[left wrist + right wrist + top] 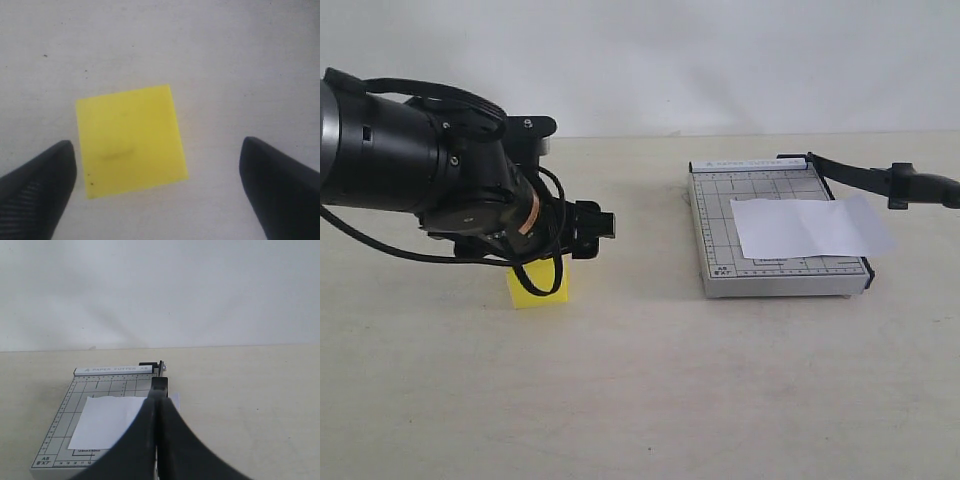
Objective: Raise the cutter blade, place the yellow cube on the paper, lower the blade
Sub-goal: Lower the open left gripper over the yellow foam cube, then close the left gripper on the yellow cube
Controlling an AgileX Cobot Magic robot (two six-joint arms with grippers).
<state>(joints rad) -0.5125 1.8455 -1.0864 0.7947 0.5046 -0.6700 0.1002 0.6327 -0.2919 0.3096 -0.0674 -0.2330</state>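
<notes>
The yellow cube (538,288) sits on the table at the left, under my left arm. In the left wrist view the yellow cube (130,140) lies between the spread fingers of my left gripper (157,145), which is open and apart from it, nearer one finger than the other. The paper (810,228) lies on the grey cutter base (715,210) and overhangs its right side. The cutter blade (850,172) is raised off the base, slanting out to the right. My right gripper (159,390) is shut on its end, looking along it over the paper (112,422).
The cutter's hinge block (150,364) and white ruler strip (112,369) line the base's far edge. My bulky left arm (410,150) and its cables hang over the left part of the table. A plain wall stands behind.
</notes>
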